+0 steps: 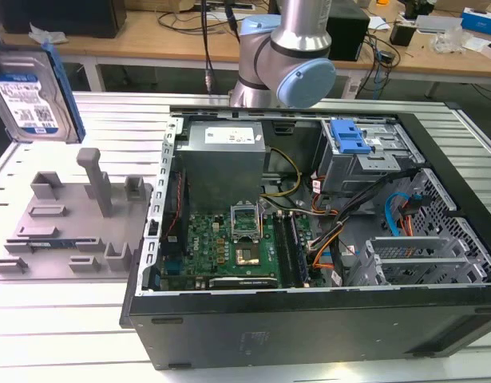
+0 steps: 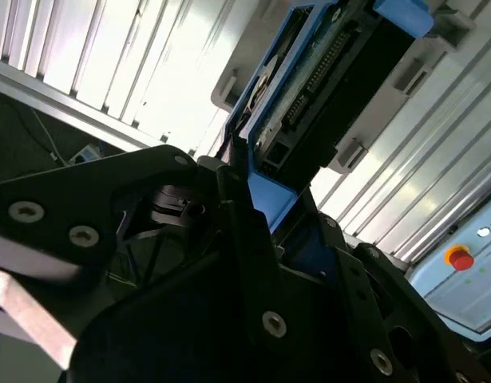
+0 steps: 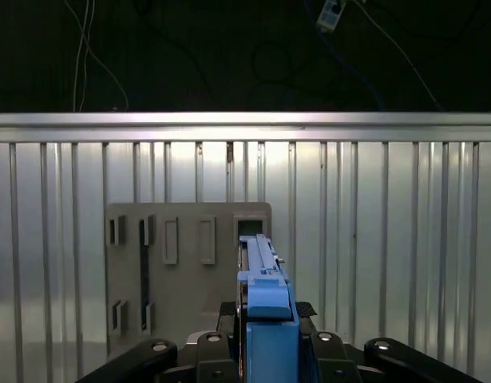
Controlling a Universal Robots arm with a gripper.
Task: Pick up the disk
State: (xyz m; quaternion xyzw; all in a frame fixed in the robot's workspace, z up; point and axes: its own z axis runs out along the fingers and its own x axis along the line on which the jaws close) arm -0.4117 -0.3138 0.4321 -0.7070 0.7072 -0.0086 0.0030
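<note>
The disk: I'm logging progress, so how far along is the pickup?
Looks done: the disk is off the grey fixture tray, up in the air at the exterior view's left. In hand: the end effector is shut on its blue rail in both wrist views. Left: nothing of the pickup that shows.

No legible text found. The disk [image 1: 28, 96], at ten o'clock in the exterior view, carries a white-and-blue label with barcodes, print too small to read. The power supply [image 1: 221, 144] sticker is likewise unreadable.
</note>
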